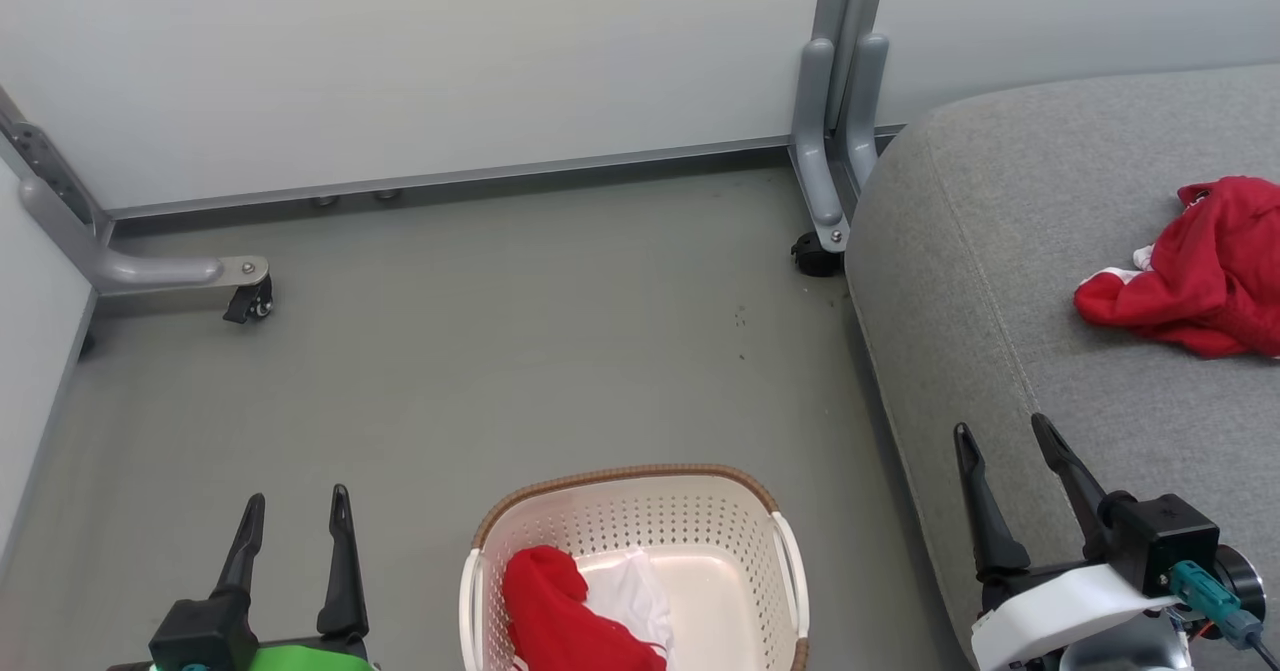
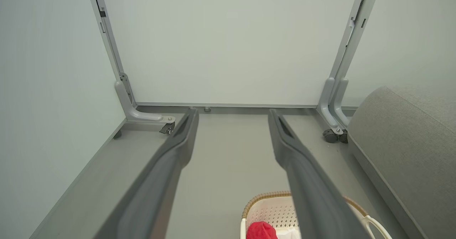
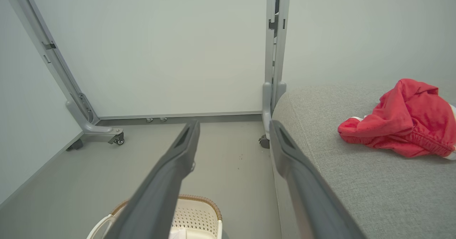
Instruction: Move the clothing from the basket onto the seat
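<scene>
The grey seat point(image 1: 1000, 351) fills the right side. Left of it, on the floor point(image 1: 500, 331) near the robot, stands the basket point(image 1: 620, 476). One red garment point(image 1: 1200, 271) lies crumpled on the seat's far right; the other red garment point(image 1: 560, 601) (a white part beside it) sits in the basket's left half. The left gripper point(image 1: 297, 496) and right gripper point(image 1: 1000, 426) are both spread wide and empty, the right one above the seat's near edge.

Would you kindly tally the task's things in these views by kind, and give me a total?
Seat: 1
Basket: 1
Red garments: 2, the garment on the seat and the garment in the basket
Total: 4
</scene>
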Available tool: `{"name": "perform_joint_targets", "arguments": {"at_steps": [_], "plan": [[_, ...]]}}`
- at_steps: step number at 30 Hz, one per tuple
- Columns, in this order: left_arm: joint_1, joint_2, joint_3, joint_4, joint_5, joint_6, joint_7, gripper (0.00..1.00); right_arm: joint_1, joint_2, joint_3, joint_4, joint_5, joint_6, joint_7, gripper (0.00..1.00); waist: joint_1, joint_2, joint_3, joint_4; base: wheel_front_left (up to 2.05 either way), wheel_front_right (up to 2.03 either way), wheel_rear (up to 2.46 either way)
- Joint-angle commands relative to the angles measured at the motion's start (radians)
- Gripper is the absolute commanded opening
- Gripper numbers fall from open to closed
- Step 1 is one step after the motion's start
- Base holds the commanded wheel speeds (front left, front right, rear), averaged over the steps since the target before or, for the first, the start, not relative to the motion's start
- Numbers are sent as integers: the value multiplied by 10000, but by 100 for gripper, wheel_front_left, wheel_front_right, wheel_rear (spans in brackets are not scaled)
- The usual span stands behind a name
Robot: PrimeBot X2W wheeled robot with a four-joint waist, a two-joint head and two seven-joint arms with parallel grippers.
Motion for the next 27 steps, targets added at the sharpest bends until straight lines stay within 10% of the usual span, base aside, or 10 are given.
{"name": "perform_joint_targets", "arguments": {"at_steps": [1,27], "plan": [[153,-42,30,40,99,-37,-1,100,171,-34,14,-69,45,-6,12,100,1,0,-9,-5,0,0,0],[-172,-154,106,295,352,-187,-2,100,4,-32,50,-179,144,-6,-25,100,1,0,165,20,0,0,0]]}}
